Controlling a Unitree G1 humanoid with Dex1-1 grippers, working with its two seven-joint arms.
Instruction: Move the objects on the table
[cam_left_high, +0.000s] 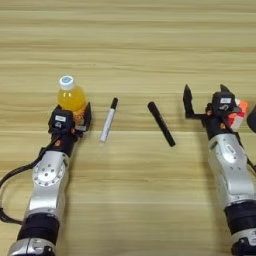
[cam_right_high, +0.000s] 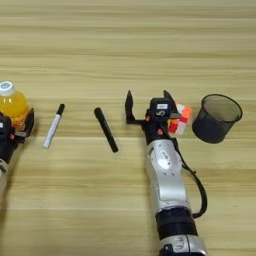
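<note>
A small orange-juice bottle (cam_left_high: 71, 96) with a white cap stands upright at the left of the table (cam_left_high: 130, 45). My left gripper (cam_left_high: 71, 116) is open, its fingers flanking the bottle's base. To the right lie a white marker (cam_left_high: 108, 120) with a black cap, and then an all-black marker (cam_left_high: 161, 124). My right gripper (cam_right_high: 147, 101) is open, with its fingers pointing away and nothing between them. The multicoloured puzzle cube (cam_right_high: 181, 120) sits just right of that gripper's body, partly hidden by it.
A black mesh cup (cam_right_high: 217, 118) stands upright right of the cube. A black cable (cam_right_high: 197, 185) loops beside the right forearm, and another (cam_left_high: 10, 175) trails from the left arm.
</note>
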